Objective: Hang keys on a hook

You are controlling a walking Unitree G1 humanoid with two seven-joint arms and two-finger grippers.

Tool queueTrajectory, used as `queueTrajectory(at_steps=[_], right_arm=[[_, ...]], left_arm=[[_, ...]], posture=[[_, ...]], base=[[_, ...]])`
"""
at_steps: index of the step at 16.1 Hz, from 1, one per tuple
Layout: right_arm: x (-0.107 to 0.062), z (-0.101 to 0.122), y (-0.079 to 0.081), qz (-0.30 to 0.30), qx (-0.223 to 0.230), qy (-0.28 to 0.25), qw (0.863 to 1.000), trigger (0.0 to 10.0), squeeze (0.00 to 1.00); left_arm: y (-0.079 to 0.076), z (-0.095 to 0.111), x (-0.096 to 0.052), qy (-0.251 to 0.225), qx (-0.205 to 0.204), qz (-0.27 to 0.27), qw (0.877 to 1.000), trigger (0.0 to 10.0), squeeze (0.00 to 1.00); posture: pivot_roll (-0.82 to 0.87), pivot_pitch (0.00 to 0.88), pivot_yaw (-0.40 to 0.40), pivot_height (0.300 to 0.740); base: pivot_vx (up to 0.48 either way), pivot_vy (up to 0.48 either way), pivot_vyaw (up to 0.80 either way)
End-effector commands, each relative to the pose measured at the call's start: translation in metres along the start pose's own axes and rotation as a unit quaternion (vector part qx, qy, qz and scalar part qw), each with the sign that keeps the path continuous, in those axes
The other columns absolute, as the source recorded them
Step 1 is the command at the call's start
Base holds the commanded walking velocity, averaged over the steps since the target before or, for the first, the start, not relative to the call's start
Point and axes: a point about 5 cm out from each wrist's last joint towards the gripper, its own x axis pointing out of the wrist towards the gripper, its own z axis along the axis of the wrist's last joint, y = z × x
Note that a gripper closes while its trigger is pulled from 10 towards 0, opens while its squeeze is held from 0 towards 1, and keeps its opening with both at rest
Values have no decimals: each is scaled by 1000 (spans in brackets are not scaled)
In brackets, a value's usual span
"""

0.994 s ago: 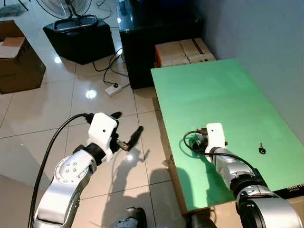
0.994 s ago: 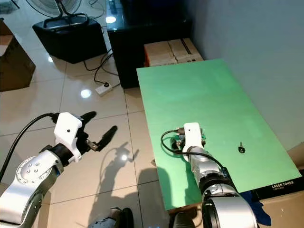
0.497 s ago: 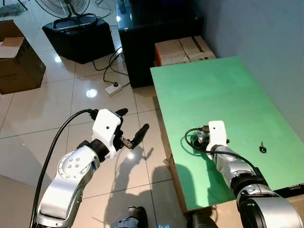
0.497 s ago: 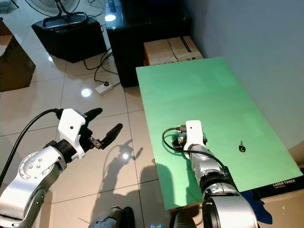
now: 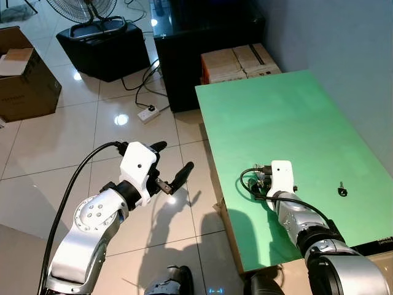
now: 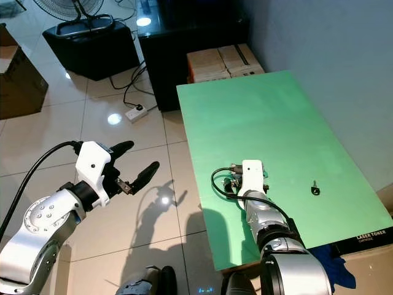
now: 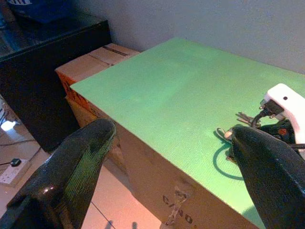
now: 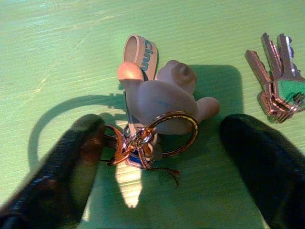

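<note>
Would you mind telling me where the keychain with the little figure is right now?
The keychain lies on the green table near its front left edge, between the open jaws of the right gripper, with a bunch of keys beside it.

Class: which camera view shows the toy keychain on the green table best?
The right wrist view: the toy keychain lies large between the open right gripper fingers, ring and strap clear. In both eye views the wrist housing hides it; the left wrist view gives a small distant glimpse.
</note>
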Motion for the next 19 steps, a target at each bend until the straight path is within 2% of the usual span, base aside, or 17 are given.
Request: queueTrajectory(at_steps=[1,2,19], right_arm=[[-1,-8,2,-1,17,15,1000,275,0],[-1,-9,2,0,18,17,1000,0,0],[-2,-19,3,-2,21,24,999,0,0]], left_arm=[[-1,-4,-1,12,-4,-7,1000,10000,0],[-1,-4,-1,12,-4,-8,1000,10000,0],[-3,-3,1,11,-1,-21,1000,10000,0]], posture=[[65,172,122,740],[65,174,123,740],[61,146,137,740]], base=[[0,0,0],[0,0,0],[0,0,0]])
